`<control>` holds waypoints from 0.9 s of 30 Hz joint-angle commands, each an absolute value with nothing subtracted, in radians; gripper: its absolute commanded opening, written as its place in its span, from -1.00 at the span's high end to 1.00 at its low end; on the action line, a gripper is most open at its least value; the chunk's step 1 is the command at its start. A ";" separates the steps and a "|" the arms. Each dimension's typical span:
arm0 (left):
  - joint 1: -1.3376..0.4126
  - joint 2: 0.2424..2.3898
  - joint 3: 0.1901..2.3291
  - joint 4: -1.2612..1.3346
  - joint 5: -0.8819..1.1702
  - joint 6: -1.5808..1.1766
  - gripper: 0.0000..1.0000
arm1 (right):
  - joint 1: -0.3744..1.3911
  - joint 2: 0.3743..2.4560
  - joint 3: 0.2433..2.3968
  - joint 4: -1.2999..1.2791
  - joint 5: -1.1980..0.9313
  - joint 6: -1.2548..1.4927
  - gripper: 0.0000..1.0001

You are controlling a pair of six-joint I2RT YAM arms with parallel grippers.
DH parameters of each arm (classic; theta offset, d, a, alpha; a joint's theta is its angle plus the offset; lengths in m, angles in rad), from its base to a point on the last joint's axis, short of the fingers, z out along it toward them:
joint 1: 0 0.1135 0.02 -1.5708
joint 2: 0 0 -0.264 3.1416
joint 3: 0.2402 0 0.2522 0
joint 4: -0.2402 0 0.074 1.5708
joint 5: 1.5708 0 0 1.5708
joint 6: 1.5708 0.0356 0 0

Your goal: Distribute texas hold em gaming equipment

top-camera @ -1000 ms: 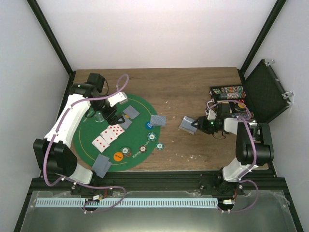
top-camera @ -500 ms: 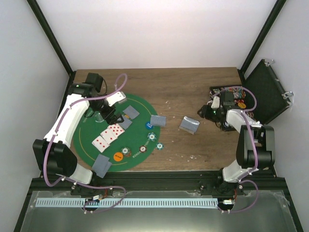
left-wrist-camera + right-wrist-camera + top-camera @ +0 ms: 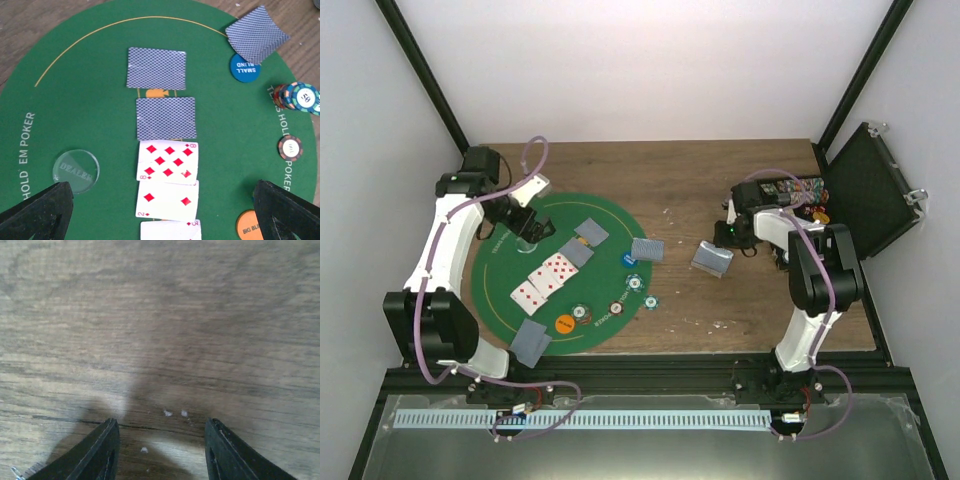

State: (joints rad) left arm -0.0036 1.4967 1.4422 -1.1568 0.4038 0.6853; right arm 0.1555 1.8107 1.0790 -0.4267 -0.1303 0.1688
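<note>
Your right pincer hangs, jaws apart, over bare wooden surface, with nothing between them. The card deck lies just beside it, and the black case stands near on the outer side, lid up. Under your wide-spread left pincer the green mat is crowded: the card row runs down the middle, flanked by the dealer button and the chip stacks.
</note>
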 commanded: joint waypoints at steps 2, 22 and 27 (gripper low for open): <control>0.043 1.493 1.421 -1.102 0.405 0.634 -0.99 | 0.196 1.797 1.076 -0.471 -0.046 0.145 0.03; 0.210 1.428 1.276 -0.800 0.391 0.465 -0.99 | 0.097 1.386 1.081 -0.181 -0.252 0.051 -1.00; 0.235 1.279 1.007 -0.311 0.311 0.241 -0.99 | -0.010 1.153 0.883 0.080 -0.320 0.082 -1.00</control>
State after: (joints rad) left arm 0.2268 1.3933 1.1728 -0.7357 0.3733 0.4438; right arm 0.0544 1.2858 1.0306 -0.1596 -0.2531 0.0753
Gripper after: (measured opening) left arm 0.995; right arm 0.999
